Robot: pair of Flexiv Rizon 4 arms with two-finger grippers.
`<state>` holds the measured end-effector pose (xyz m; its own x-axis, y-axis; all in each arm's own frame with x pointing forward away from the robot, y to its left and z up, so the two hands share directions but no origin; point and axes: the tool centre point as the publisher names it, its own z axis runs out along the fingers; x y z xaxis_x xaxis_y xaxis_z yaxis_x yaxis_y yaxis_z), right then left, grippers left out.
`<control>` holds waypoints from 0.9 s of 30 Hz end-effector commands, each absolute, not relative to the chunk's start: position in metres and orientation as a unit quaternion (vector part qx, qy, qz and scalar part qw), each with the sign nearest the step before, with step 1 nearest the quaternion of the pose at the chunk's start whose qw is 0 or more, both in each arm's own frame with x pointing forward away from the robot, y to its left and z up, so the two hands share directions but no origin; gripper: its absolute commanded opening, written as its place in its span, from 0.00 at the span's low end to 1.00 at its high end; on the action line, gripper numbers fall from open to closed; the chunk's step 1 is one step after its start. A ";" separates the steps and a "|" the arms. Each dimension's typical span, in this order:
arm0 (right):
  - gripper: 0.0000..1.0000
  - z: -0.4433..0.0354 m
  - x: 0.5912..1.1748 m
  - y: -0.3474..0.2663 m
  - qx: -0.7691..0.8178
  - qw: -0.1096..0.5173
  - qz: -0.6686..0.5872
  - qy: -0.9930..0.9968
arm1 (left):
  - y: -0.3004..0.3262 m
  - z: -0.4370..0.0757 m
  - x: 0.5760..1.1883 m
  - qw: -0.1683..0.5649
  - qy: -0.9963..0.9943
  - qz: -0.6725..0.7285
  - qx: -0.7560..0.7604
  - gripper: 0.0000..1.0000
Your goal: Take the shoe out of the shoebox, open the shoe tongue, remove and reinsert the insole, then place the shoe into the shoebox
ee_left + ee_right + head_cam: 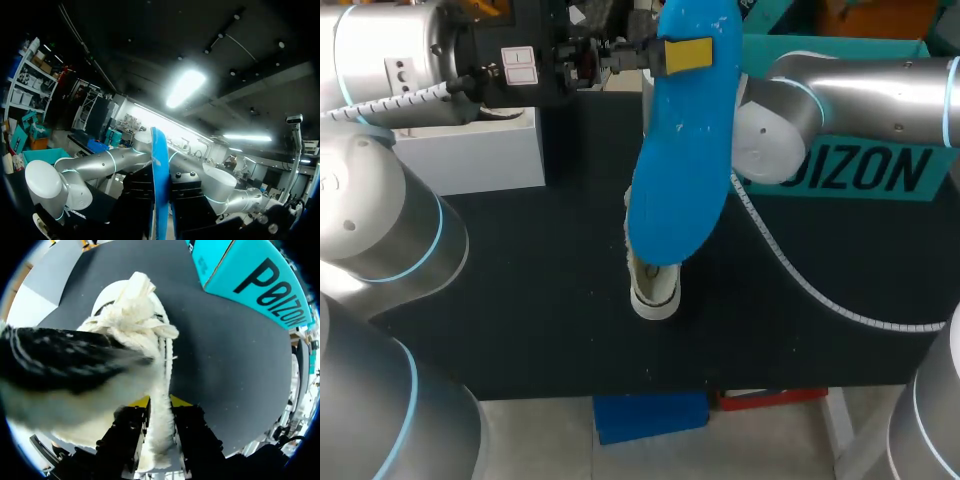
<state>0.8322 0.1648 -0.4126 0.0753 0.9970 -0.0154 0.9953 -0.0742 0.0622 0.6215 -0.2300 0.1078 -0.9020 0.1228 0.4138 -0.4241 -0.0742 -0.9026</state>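
Plainly the insole (680,150) is out of the shoe (655,288), so the removal half of the step looks done and reinsertion is what I judge comes next. The left pincer (682,55) is closed flat on the insole near its upper end and holds it high above the bench (540,290). The insole hangs nearly upright, with its lower end over the shoe. The left wrist view shows it edge-on between the fingers.

The right pincer (160,402) is narrowly closed on a white strip of the shoe's upper. Whether that is the tongue or the collar I cannot tell. The shoe rests on the bench near the middle, toward the front edge.

The next move calls for lowering the insole's lower end into the shoe's mouth and sliding it toward the toe, while the right pincer keeps the mouth pulled open and the shoe steady. From the head view the insole hides the mouth, so alignment is hard to judge.

For room, bare bench lies to the left of the shoe. The shoebox (865,170) stands at the right rear and a white box (470,150) at the left rear, both well apart from the shoe. The right arm's cable (800,280) trails across the bench to the shoe's right and could snag. The front edge is near, so a push that way risks tipping the shoe off.
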 end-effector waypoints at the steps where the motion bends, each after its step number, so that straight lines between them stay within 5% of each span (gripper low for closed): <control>1: 1.00 -0.404 0.828 0.158 0.737 0.027 0.029 0.675 | -0.231 0.108 0.621 0.188 -0.654 0.723 0.117 0.00; 16: 1.00 -0.324 0.809 0.162 0.674 -0.181 0.263 0.666 | -0.231 0.108 0.621 0.188 -0.654 0.723 0.117 0.00; 27: 1.00 -0.303 0.803 0.167 0.633 -0.203 0.315 0.677 | -0.231 0.108 0.621 0.188 -0.654 0.723 0.117 0.00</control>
